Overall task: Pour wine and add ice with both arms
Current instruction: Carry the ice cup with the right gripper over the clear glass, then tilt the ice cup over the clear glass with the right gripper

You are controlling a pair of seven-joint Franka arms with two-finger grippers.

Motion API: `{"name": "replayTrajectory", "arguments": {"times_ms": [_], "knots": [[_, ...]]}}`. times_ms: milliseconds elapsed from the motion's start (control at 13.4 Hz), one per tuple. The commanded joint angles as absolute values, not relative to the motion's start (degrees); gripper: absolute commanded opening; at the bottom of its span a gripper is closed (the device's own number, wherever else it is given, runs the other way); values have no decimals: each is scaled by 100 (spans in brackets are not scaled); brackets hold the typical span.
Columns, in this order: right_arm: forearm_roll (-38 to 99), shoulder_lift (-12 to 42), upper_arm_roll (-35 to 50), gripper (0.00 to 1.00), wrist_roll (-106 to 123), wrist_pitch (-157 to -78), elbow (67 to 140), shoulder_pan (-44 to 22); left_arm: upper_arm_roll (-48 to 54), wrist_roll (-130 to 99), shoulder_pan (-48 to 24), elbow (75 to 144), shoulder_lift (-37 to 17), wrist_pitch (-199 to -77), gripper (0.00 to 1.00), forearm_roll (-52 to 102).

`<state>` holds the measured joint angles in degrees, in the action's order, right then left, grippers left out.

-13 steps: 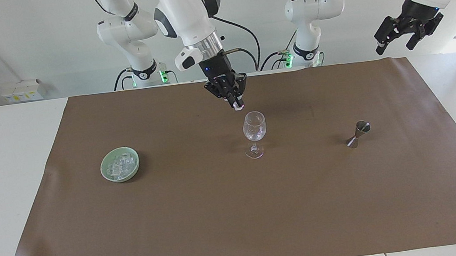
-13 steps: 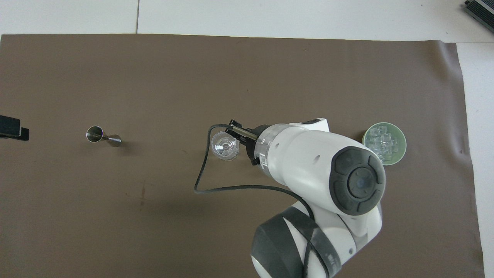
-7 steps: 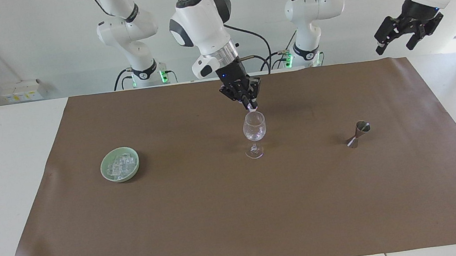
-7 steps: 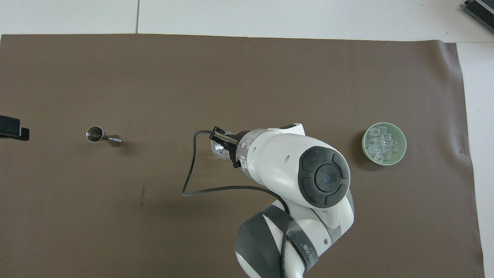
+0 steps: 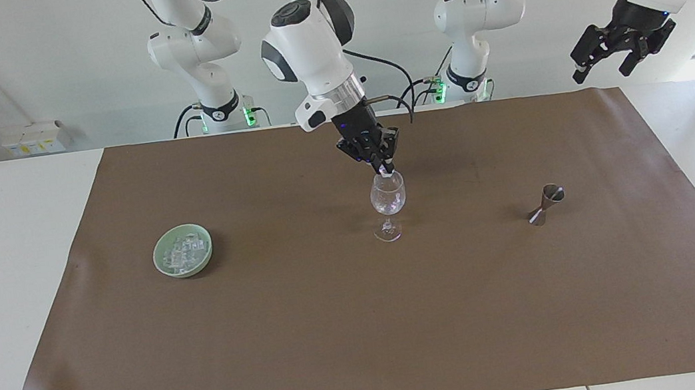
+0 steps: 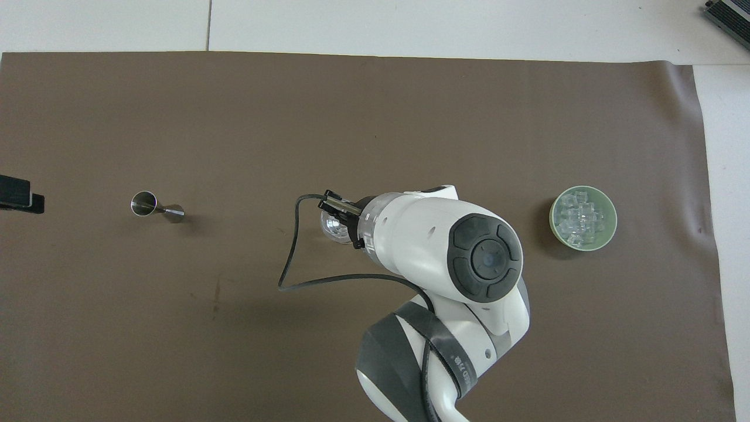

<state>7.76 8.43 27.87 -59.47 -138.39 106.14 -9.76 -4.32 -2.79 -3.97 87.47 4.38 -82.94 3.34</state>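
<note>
Across the facing view from the right arm's end of the table: the green bowl [image 5: 182, 251] sits on the brown mat [image 5: 365, 327] with the ice [image 5: 182, 253] heaped inside it, well apart from everything else. On to the middle, and here's the action: the right gripper [image 5: 389, 171] hangs directly over the mouth of the wine glass [image 5: 388, 204], fingertips pinched together on what looks like a single small ice cube [image 5: 391, 174], right at the rim. The glass stands upright on its foot, bowl looking clear; whether any wine is in it I can't tell. Doing this well, I'd judge, means keeping the fingertips centred over the opening and low, so the cube drops a short way and doesn't chip or tip that thin-stemmed glass, then parting the fingers gently and lifting straight up clear of the rim. Carry on toward the left arm's end: the steel jigger [image 5: 546, 204] stands upright on the mat, beside the glass but well apart. Last, the left gripper [image 5: 602, 62] waits high over the edge of the table, fingers spread wide, holding nothing.
</note>
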Motion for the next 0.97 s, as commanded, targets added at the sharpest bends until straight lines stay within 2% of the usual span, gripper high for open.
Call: {"name": "replayTrajectory", "arguments": {"times_ms": [0,298,373,522,671,895], "knots": [[633,1106,2769,1,-6064,-14044,10512,-1028,-404,-264,-378,8930,598,-8306,100,220],[457,1160,2777,19,-6073,-14080,10468,-1046,-404,-264,-378,8930,598,-8306,100,220],[457,1160,2777,29,-6073,-14071,10468,-1055,-404,-272,-378,8930,598,-8306,100,220],[457,1160,2769,60,-6222,-14063,10468,-1151,-404,-264,-378,8930,606,-8306,100,220],[448,1160,2769,79,-6319,-14071,10441,-1169,-404,-264,-378,8930,598,-8306,100,220],[439,1143,2751,80,-6302,-14027,10441,-1134,-404,-264,-378,8930,598,-8306,100,220]]}}
